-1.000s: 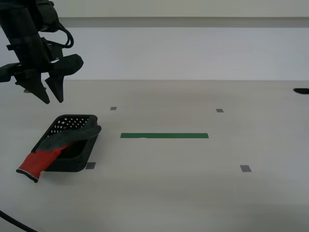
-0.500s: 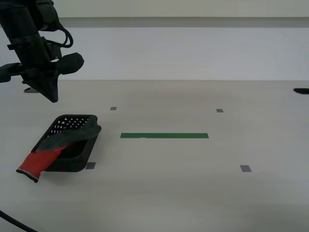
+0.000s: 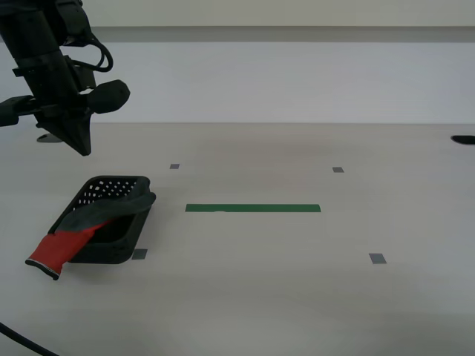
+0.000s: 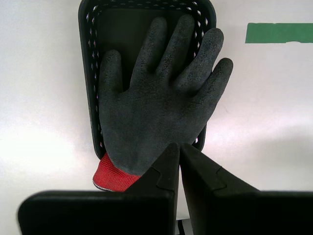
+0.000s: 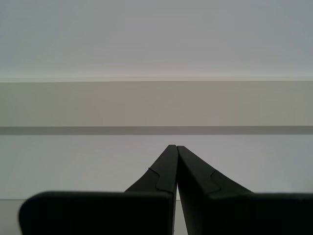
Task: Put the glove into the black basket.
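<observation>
While little else lies on the pale worktop [image 3: 297, 297], a strip of green tape [image 3: 252, 208] runs across its middle, with four small grey tape squares around it: one [image 3: 174, 166] toward the far left, one [image 3: 338, 170] toward the far right, one [image 3: 378, 258] nearer the front right, and one [image 3: 139, 254] touching the basket's near corner. None of these stands between the pincer and the basket.

The black basket [image 3: 99, 200] sits near the worktop's left edge. The glove [image 3: 93, 217] is draped over it, palm and fingers spread across the basket's opening and partly over its rim, while the red cuff [image 3: 56, 252] hangs out past the near end toward the front left corner, resting on the worktop.

My second pincer [image 3: 79, 143] is clenched on nothing, its tips pressed together, and hangs in the air well above the basket, toward the far left edge; its camera looks straight down on the glove [image 4: 161, 98] and basket [image 4: 90, 73].

My first pincer [image 5: 173, 152] is likewise clenched and empty, facing a plain wall.
</observation>
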